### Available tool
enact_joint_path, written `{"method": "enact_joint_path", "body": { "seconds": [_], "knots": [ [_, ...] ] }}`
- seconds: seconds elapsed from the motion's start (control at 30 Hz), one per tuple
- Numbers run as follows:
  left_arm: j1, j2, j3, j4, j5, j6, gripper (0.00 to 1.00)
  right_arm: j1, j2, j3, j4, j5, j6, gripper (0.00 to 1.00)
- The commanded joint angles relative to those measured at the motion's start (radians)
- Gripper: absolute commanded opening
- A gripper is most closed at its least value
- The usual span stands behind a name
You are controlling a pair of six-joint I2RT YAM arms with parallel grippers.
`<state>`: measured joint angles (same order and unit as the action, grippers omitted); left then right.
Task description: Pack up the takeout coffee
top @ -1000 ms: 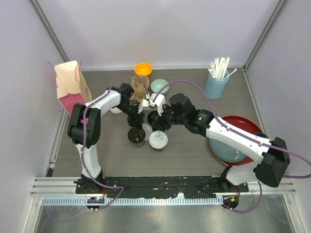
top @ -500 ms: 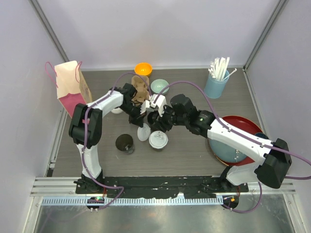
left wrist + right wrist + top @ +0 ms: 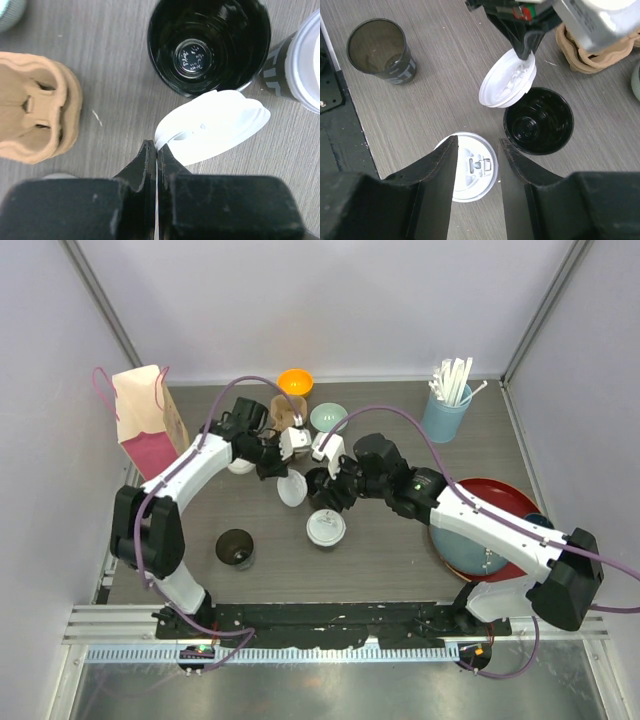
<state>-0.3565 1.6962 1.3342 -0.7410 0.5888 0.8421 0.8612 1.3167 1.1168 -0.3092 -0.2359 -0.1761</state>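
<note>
The left end effector (image 3: 156, 150) is pinching the rim of a white lid (image 3: 215, 125), holding it tilted just beside an open black cup (image 3: 209, 45). The right end effector (image 3: 476, 145) is hovering, jaws apart and gripping nothing, above a lidded cup (image 3: 466, 167) on the surface (image 3: 400, 550). A second open cup (image 3: 235, 548) is standing well apart, toward the near left.

Three small black plastic cups stand upright on the table; the lidded cup (image 3: 467, 167) wears a round white plastic lid; the open cup (image 3: 538, 121) stands just beside it, apparently empty; the far cup (image 3: 380, 50), also uncovered, stands well apart toward the front left; a loose white lid (image 3: 509, 80) hangs tilted just beside the open cup, pinched at its rim by the left gripper (image 3: 156, 148).
</note>
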Motion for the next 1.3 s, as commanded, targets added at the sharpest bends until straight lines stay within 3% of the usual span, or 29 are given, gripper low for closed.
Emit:
{"method": "enact_joint_path", "body": {
  "seconds": [0.0,0.1,0.3,0.37,0.47,0.6,0.8,0.9,1.0,1.07,1.27],
  "knots": [
    [0.011,-0.150,-0.035,0.077,-0.018,-0.041,0.00,-0.022,-0.060,0.029,0.035,-0.034,0.068,0.44],
    [0.011,-0.251,-0.049,0.039,0.025,-0.021,0.00,-0.074,-0.077,0.035,0.079,-0.139,0.145,0.47],
    [0.013,-0.400,0.037,-0.154,0.157,0.015,0.00,-0.088,-0.082,0.070,0.114,-0.187,0.245,0.54],
    [0.011,-0.426,0.112,-0.294,0.189,0.075,0.00,-0.088,-0.068,0.099,0.119,-0.239,0.308,0.68],
    [0.011,-0.461,0.213,-0.509,0.168,0.222,0.00,-0.088,-0.077,0.114,0.140,-0.276,0.355,0.80],
    [0.011,-0.515,0.313,-0.678,0.093,0.276,0.00,-0.062,-0.163,0.029,0.261,-0.287,0.388,0.80],
    [0.011,-0.723,0.252,-0.661,0.146,0.423,0.00,0.045,-0.194,-0.005,0.409,-0.352,0.417,0.73],
    [0.011,-0.777,0.253,-0.643,0.170,0.425,0.00,0.123,-0.200,-0.011,0.430,-0.332,0.368,0.68],
    [0.011,-0.811,0.286,-0.659,0.183,0.416,0.00,0.223,-0.203,-0.014,0.409,-0.238,0.192,0.69],
    [0.011,-0.820,0.304,-0.673,0.209,0.410,0.00,0.269,-0.182,-0.002,0.441,-0.241,0.158,0.69],
    [0.011,-0.843,0.293,-0.641,0.213,0.367,0.00,0.303,-0.096,0.061,0.518,-0.283,0.222,0.65]
  ]
}}
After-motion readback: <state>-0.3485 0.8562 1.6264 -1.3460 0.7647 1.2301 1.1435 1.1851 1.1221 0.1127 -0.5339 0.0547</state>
